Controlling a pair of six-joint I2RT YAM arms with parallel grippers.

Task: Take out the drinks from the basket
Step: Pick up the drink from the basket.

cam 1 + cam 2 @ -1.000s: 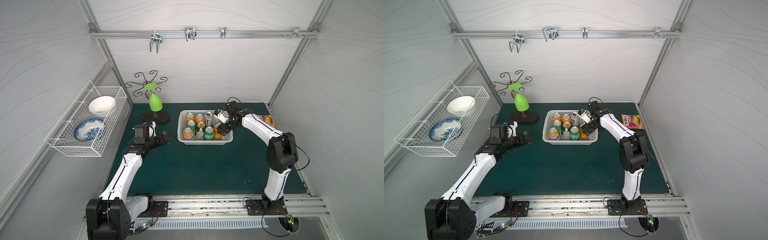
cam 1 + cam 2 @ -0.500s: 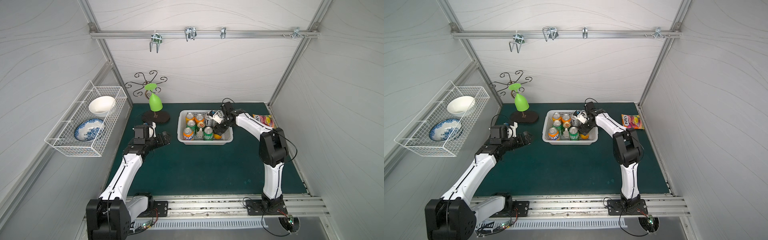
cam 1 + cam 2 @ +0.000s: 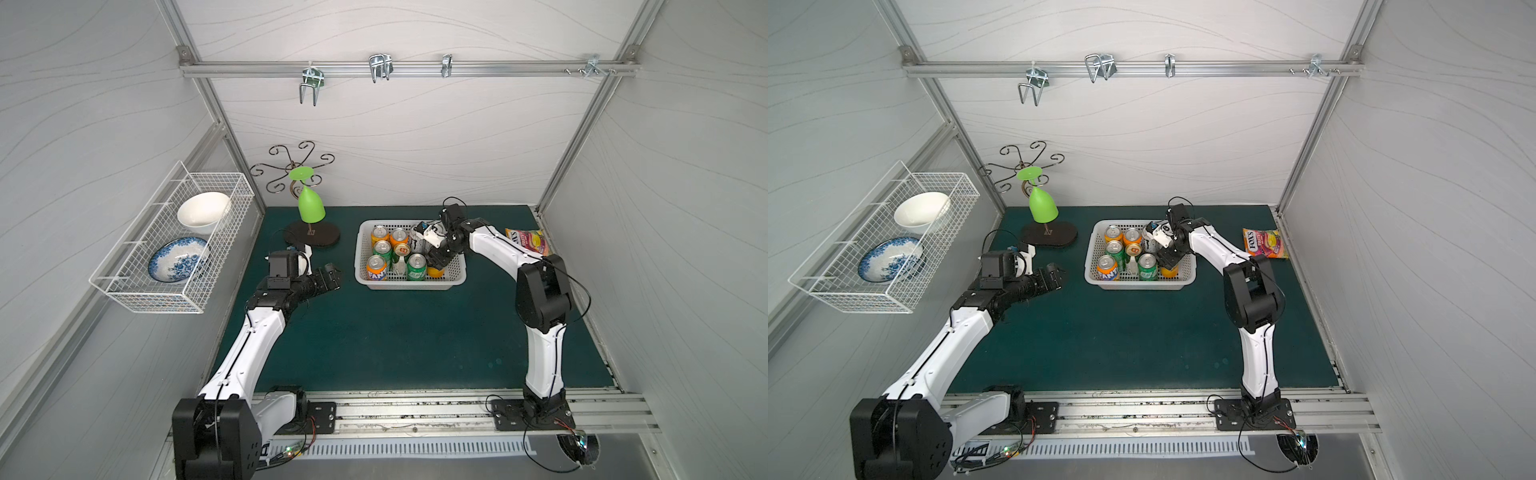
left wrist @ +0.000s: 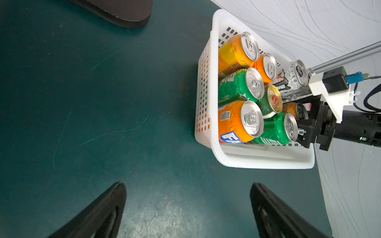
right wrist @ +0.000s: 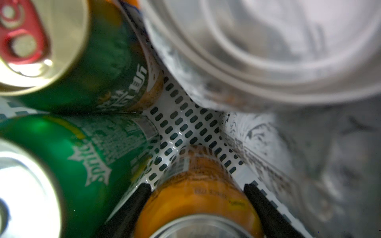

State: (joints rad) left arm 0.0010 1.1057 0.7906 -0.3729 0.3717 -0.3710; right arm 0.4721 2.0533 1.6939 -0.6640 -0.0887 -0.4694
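Lowered into the basket [image 3: 409, 284] since the earlier frame, the right gripper [image 5: 196, 185] is placed with half-closed jaws either side of an orange can [image 5: 195, 197]; contact cannot be confirmed. Closure should be finished squarely, then a straight lift made clear of neighbouring drinks [image 5: 99, 160].

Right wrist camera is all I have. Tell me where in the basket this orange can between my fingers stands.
Observer: The orange can stands in the corner of the basket nearest the right arm's base.
Operator: Report the left gripper.
Observer: The left gripper is open and empty, over the bare mat outside the basket.
Operator: Say what lies past the basket on my side.
Observer: A candy bag lies flat on the mat, apart from the basket.
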